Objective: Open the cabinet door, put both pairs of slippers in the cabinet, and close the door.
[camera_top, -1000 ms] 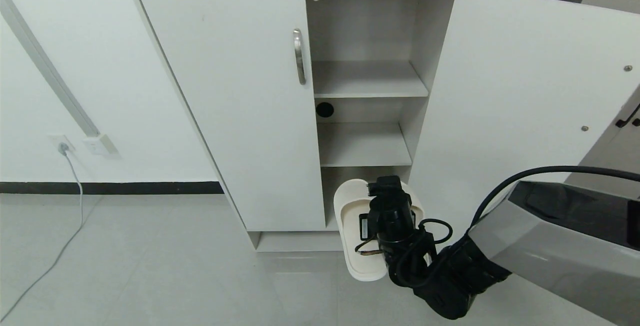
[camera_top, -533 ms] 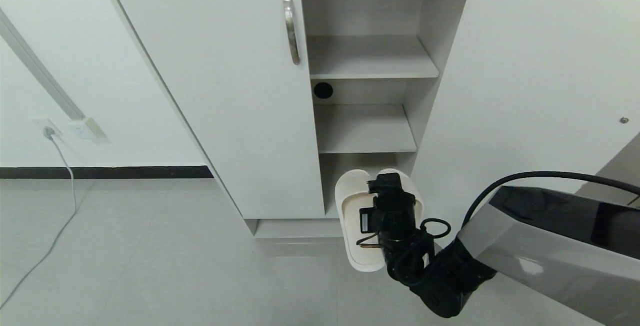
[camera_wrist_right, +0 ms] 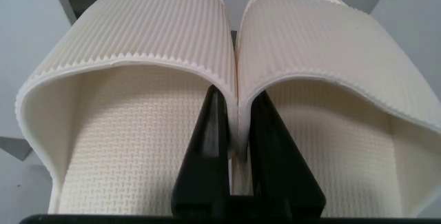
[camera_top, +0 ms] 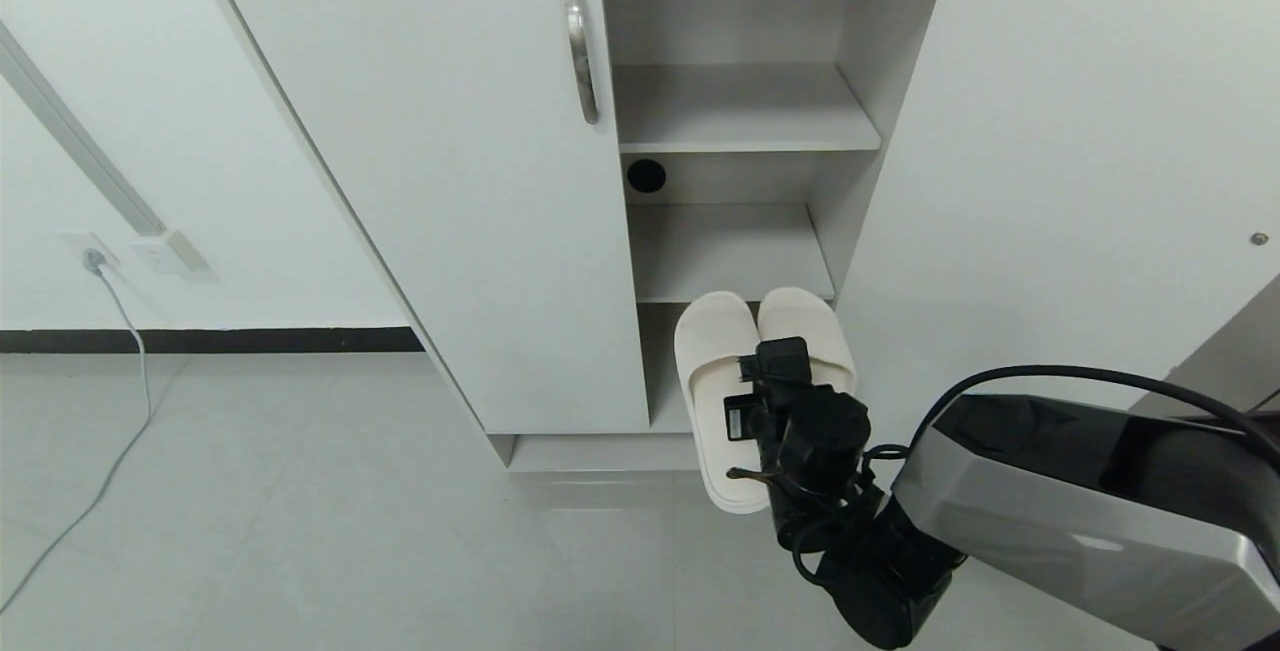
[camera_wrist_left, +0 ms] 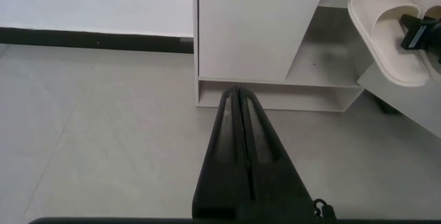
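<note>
A pair of cream slippers (camera_top: 712, 371) hangs side by side, toes toward the white cabinet, in front of its bottom compartment (camera_top: 665, 371) and just under the middle shelf (camera_top: 725, 251). My right gripper (camera_top: 768, 359) is shut on their two touching inner walls. In the right wrist view the black fingers (camera_wrist_right: 210, 141) pinch between the slippers (camera_wrist_right: 131, 107). My left gripper (camera_wrist_left: 238, 103) is shut on nothing, low over the floor in front of the cabinet, and its view shows the slippers (camera_wrist_left: 382, 34) off to the side.
The cabinet's right door (camera_top: 1050, 131) stands open, close beside my right arm. Its left door (camera_top: 430, 181), with a metal handle (camera_top: 580, 51), is shut. A wall socket and cable (camera_top: 92, 259) lie at the far left. Grey tiled floor (camera_top: 300, 531) is free in front.
The head camera tilted down, so the cabinet top left the picture. My right gripper lifted the cream slippers higher and closer to the cabinet opening.
</note>
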{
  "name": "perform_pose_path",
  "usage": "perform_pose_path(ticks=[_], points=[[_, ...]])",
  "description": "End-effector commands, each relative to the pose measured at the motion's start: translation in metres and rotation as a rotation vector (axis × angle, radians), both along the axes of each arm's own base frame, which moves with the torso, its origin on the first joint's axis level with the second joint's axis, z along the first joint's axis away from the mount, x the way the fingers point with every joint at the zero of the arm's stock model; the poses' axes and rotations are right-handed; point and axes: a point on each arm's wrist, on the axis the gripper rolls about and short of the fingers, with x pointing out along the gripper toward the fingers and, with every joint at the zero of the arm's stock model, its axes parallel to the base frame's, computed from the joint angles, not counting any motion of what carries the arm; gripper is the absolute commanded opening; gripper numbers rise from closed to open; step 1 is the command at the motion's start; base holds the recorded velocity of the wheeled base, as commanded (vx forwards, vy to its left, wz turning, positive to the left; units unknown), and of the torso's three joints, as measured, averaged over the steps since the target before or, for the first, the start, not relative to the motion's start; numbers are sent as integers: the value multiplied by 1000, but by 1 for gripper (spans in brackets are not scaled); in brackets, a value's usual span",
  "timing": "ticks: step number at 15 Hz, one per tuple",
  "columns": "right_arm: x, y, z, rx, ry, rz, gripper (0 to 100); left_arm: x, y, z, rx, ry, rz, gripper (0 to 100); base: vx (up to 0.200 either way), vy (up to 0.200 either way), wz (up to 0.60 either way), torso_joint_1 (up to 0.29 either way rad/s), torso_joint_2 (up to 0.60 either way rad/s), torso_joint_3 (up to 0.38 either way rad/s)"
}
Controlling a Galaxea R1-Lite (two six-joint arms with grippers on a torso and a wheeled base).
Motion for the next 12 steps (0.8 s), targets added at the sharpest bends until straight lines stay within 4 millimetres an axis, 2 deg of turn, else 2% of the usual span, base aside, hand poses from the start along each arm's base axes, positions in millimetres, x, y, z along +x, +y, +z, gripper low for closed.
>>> perform_pose_path(ticks=[1, 6, 12], points=[[3, -2, -3, -3, 6, -7, 0, 0, 0, 0, -1, 1, -1, 0, 0, 0, 0, 0, 0, 0], [5, -4, -3, -6, 9, -14, 0, 0, 0, 0, -1, 1, -1, 0, 0, 0, 0, 0, 0, 0], [7, -5, -2, -4, 5, -20, 0, 0, 0, 0, 0, 1, -1, 0, 200, 0, 0, 2, 2, 2]])
